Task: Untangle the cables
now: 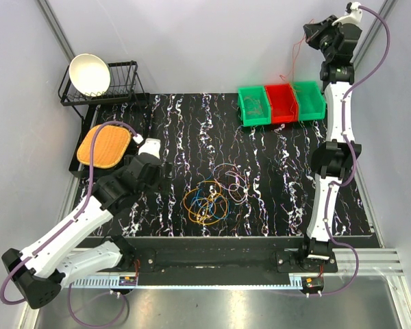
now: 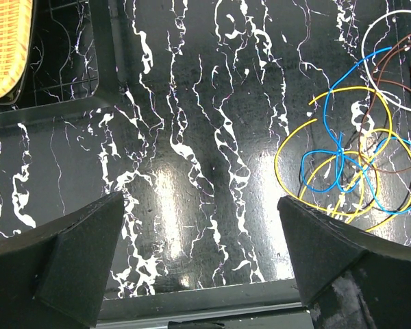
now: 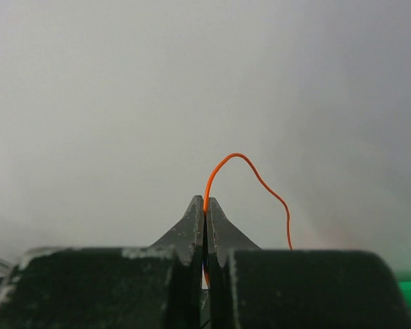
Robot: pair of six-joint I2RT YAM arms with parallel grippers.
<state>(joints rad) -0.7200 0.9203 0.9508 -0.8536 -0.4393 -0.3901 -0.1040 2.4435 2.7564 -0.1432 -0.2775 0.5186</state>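
Note:
The cables lie tangled mid-table: yellow, blue and orange loops with purple and pale loops just behind. In the left wrist view the yellow and blue loops lie at the right, crossed by brown and white ones. My left gripper is open and empty over bare table left of the tangle; its fingers stand wide apart. My right gripper is raised high at the back right, shut on a thin orange cable. That cable hangs down towards the bins.
Three bins stand in a row at the back right: green, red, green. A black dish rack with a white bowl is at the back left. A yellow woven mat lies before it.

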